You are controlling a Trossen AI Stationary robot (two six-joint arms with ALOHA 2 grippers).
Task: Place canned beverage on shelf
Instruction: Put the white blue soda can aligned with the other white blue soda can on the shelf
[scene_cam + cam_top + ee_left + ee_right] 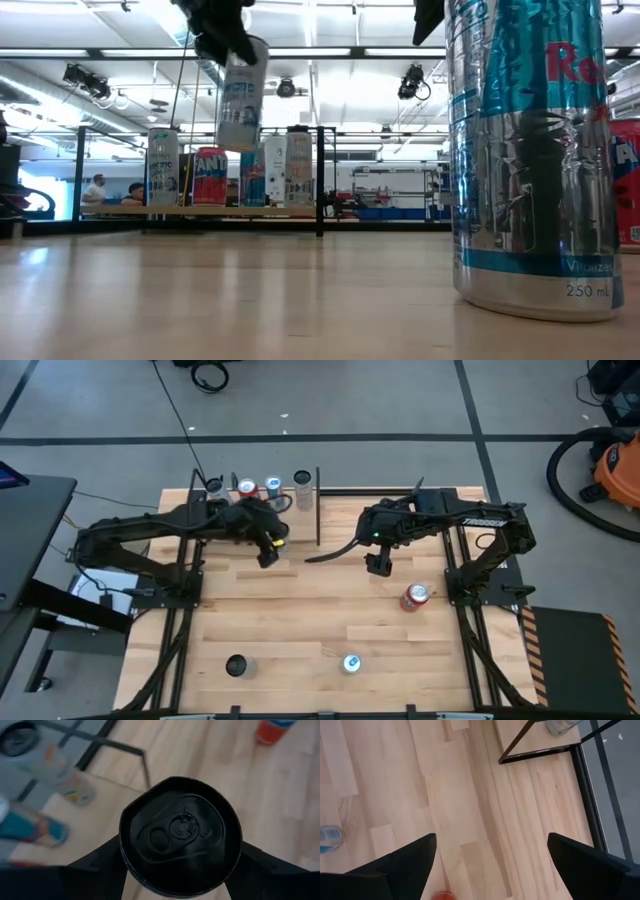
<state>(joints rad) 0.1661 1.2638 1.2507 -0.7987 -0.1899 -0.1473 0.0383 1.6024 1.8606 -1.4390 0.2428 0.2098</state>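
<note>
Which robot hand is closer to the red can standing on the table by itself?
The right one. The right gripper hangs open just beside the red can, a little farther back on the table. The left gripper is way across near the shelf, holding a can with a black top.

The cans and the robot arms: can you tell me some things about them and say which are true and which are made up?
1. The left gripper holds a can with a black top. True.
2. The right gripper holds the red can. False: it is open and empty.
3. The shelf has no cans on it. False: several stand on it.
4. A silver and blue can stands close to the low camera. True.
</note>
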